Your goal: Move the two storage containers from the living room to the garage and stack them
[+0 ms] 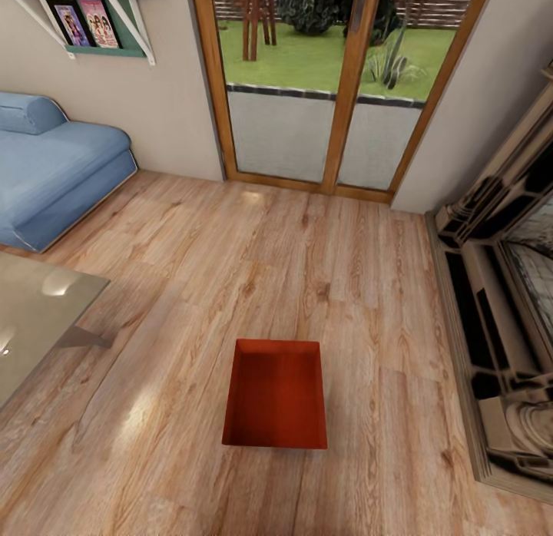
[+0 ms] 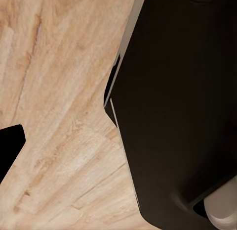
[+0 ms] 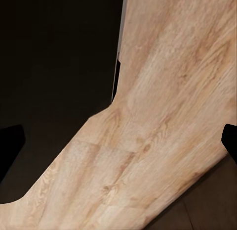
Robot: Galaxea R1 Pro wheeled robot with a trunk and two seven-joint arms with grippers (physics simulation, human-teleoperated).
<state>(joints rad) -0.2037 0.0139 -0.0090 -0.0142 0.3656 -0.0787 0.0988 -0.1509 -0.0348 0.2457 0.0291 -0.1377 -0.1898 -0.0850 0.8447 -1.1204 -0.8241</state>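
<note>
The storage container [image 1: 276, 398] sits on the light wood plank floor [image 1: 192, 290] at your 6 o'clock in the head view, dead ahead and low in frame, open top up, long axis running 12 to 6. It looks empty and stands apart from everything else, so you can likely come at it from either long side. Only one container is here to point at; where the second one lies can't be told.

Going outward: the glass tabletop [image 1: 38, 313] is at 9 o'clock, well apart from the bin. The blue sofa [image 1: 54, 167] is at 10 o'clock against the wall, with a shelf of pictures [image 1: 92, 21] above it. The wood-framed glass doors [image 1: 338, 90] are at 12 o'clock, garden beyond. The carved fireplace [image 1: 499, 306] runs down the 3 o'clock side.

So you're in the living room; judging by this, the carry to the garage hasn't started and nothing is picked up.

Both wrist views look down at planks beside dark robot body [image 2: 187, 106]. Dark tips show at the frame edges in each, but left claw and right claw: can't tell whether spread or pressed together. Neither is pinching anything visible.

Next you probably need to close in and lower both arms to the bin's walls.
</note>
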